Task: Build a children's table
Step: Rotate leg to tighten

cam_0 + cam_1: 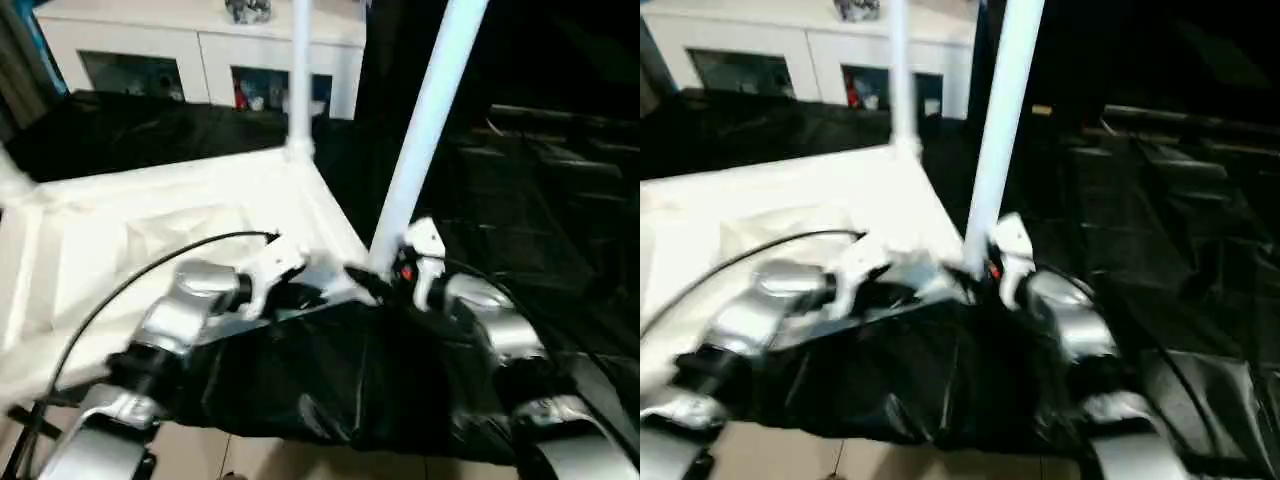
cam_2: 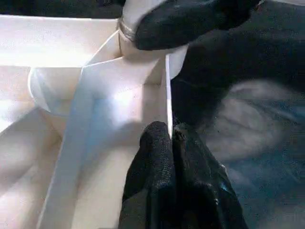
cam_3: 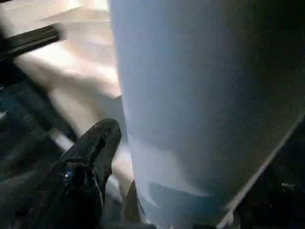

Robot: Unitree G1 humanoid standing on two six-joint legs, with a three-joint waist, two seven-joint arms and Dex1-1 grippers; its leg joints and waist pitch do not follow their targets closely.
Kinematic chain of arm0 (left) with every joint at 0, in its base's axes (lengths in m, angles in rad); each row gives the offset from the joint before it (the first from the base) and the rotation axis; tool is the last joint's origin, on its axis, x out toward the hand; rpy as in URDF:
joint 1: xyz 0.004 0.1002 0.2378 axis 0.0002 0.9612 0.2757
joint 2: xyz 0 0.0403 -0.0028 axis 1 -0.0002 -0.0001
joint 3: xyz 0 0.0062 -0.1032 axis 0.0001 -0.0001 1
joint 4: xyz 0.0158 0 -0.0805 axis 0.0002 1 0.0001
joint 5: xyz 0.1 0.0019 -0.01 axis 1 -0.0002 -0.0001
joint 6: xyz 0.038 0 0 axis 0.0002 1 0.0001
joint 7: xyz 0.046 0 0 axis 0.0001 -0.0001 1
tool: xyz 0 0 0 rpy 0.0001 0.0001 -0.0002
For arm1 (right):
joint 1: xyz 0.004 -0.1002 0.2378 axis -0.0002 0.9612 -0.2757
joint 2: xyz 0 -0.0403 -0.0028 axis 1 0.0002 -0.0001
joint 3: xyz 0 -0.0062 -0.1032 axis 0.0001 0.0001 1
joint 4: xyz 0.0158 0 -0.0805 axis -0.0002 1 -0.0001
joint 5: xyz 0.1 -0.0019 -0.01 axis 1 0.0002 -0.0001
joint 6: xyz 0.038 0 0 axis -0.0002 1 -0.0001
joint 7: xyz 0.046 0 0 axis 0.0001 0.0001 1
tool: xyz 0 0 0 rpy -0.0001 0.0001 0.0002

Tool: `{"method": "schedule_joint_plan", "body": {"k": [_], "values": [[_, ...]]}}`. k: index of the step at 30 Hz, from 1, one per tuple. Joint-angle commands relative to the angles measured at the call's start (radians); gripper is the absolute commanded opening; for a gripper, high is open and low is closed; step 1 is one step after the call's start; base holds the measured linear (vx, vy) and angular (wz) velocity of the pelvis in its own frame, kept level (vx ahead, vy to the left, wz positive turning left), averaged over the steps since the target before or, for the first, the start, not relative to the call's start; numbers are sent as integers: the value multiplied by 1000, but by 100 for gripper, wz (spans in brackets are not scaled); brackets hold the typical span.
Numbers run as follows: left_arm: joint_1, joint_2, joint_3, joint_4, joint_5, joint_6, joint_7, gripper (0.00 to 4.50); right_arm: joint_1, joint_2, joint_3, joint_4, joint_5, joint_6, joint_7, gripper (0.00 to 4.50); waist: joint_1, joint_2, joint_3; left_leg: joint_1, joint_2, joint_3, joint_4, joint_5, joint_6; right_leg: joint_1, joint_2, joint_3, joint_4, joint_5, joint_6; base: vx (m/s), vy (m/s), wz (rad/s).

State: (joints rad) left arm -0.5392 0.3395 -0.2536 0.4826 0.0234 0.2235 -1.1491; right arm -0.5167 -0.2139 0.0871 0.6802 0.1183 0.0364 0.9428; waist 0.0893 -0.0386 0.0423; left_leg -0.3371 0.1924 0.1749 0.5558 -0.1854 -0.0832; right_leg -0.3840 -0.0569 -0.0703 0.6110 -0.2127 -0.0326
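Note:
The white table top (image 1: pixel 150 230) lies upside down, ribbed underside up. A far leg (image 1: pixel 299 70) stands upright in its back corner socket. A second leg (image 1: pixel 432 110) rises from the near right corner socket, leaning slightly right. My right gripper (image 1: pixel 385 278) is shut on this leg's base; one black finger (image 3: pixel 90 157) presses against the tube (image 3: pixel 190 95), and the other is hidden behind it. Beside that socket, my left gripper (image 2: pixel 167 136) is shut on the top's thin rim (image 2: pixel 167 90).
A white cabinet with glass doors (image 1: pixel 200 50) stands at the back. Black sheeting (image 1: pixel 330 380) lies under my forearms and spreads over the right side (image 1: pixel 540 180). Pale floor tiles (image 1: pixel 300 460) show at the bottom edge.

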Motion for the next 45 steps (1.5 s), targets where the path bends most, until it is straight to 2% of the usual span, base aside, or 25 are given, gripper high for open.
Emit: {"method": "schedule_joint_plan", "body": {"k": [1, 2, 6, 8, 15, 16, 22, 26, 27, 28, 29, 31, 33, 36, 37, 38, 39, 40, 44, 45], "values": [[-6, -9, -47, -45, -31, -37, -71, 0, 25, 2, 104, -36, 2, 43, 159, 347, 6, 6, -44, -3, 49, -10, -55, -174, 73, 47, -90, 57, -77, -144, -205, 0, 0, 0], [-5, 3, -48, -47, -34, -39, -88, 0, 31, -12, 117, -49, 2, 51, 194, 347, 8, 8, -45, -2, 50, -10, -55, -178, 69, 46, -89, 57, -77, -149, -205, 0, 0, 0], [11, 44, -60, -80, -47, -44, -155, 0, 53, -61, 158, -92, 9, 77, 310, 347, 14, 6, -46, -6, 51, -10, -53, -164, 70, 48, -91, 57, -74, -143, -204, 0, 0, 0], [19, 54, -61, -99, -59, -39, -177, 0, 62, -74, 168, -115, 20, 98, 348, 324, 17, 7, -48, -5, 50, -9, -52, -153, 73, 47, -91, 56, -72, -127, -209, 0, 0, 0], [24, 63, -61, -114, -69, -34, -203, 0, 85, -83, 179, -157, 38, 129, 384, 274, 26, 6, -46, -4, 49, -9, -53, -149, 63, 45, -91, 56, -74, -143, -204, 0, 0, 0], [25, 63, -61, -115, -70, -34, -207, 0, 89, -83, 180, -164, 39, 134, 387, 256, 27, 5, -46, -3, 49, -10, -53, -150, 60, 45, -91, 56, -74, -147, -200, 0, 0, 0], [29, 50, -58, -117, -73, -14, -192, 0, 98, -64, 158, -175, 50, 157, 353, 246, 27, 5, -47, -4, 47, -9, -52, -148, 57, 46, -91, 56, -75, -152, -195, 0, 0, 0], [12, 13, -38, -75, -43, 22, -87, 0, 102, -19, 108, -159, 54, 171, 230, 245, 24, 6, -44, -4, 48, -11, -55, -164, 47, 44, -93, 56, -79, -189, -188, 0, 0, 0], [10, 9, -36, -70, -40, 24, -77, 0, 102, -15, 104, -157, 52, 170, 218, 245, 22, 6, -42, -1, 46, -12, -57, -188, 37, 41, -94, 57, -84, -228, -182, 0, 0, 0], [-10, -27, -20, -34, -24, 36, 3, 0, 95, 22, 78, -116, 35, 165, 106, 244, 21, 5, -42, -1, 46, -13, -57, -195, 32, 41, -95, 57, -85, -248, -178, 0, 0, 0], [-21, -49, -14, -18, -17, 46, 39, 0, 91, 41, 65, -92, 26, 157, 49, 244, 18, -2, -40, 1, 43, -12, -58, -210, 23, 39, -94, 57, -92, -296, -164, 0, 0, 0], [-36, -85, -7, 8, -4, 55, 102, 0, 79, 74, 41, -49, 16, 163, -47, 237, 16, 3, -39, 7, 45, -17, -62, -240, 5, 36, -98, 58, -98, -372, -142, 0, 0, 0], [-49, -129, -2, 24, 1, 73, 159, 0, 63, 110, 14, 0, 11, 162, -148, 235, 14, 0, -40, 3, 46, -18, -63, -233, 3, 38, -98, 59, -95, -358, -139, 0, 0, 0], [-70, -197, -3, 50, 12, 93, 241, 0, 27, 170, -28, 86, 7, 149, -310, 227, 7, 4, -41, 5, 44, -18, -63, -242, 2, 34, -97, 60, -96, -333, -147, 0, 0, 0], [-74, -208, -4, 56, 15, 96, 257, 0, 20, 180, -35, 101, 6, 146, -338, 225, 5, 1, -41, 4, 43, -17, -63, -244, 0, 35, -97, 60, -98, -337, -144, 0, 0, 0], [-86, -243, -9, 75, 25, 100, 301, 0, -13, 215, -64, 158, 4, 146, -445, 221, 4, 1, -43, 5, 43, -17, -61, -239, 0, 35, -97, 60, -96, -334, -145, 0, 0, 0], [-88, -251, -10, 79, 27, 100, 309, 0, -20, 222, -69, 170, 3, 145, -464, 217, 2, 4, -44, 6, 43, -17, -62, -236, -3, 33, -96, 60, -95, -321, -148, 0, 0, 0], [-97, -272, -15, 95, 38, 93, 329, 0, -42, 250, -76, 198, -10, 131, -512, 213, 1, 12, -45, 4, 43, -18, -62, -238, -4, 35, -95, 60, -94, -293, -153, 0, 0, 0], [-106, -279, -31, 109, 57, 72, 325, 0, -70, 277, -61, 226, -56, 72, -554, 210, 0, 9, -45, 3, 40, -18, -63, -258, 2, 36, -94, 59, -96, -298, -140, 0, 0, 0], [-104, -273, -33, 105, 56, 72, 317, 0, -71, 275, -57, 225, -63, 51, -548, 239, 1, 8, -46, 2, 41, -18, -63, -263, 4, 36, -96, 60, -97, -302, -137, 0, 0, 0]]}}
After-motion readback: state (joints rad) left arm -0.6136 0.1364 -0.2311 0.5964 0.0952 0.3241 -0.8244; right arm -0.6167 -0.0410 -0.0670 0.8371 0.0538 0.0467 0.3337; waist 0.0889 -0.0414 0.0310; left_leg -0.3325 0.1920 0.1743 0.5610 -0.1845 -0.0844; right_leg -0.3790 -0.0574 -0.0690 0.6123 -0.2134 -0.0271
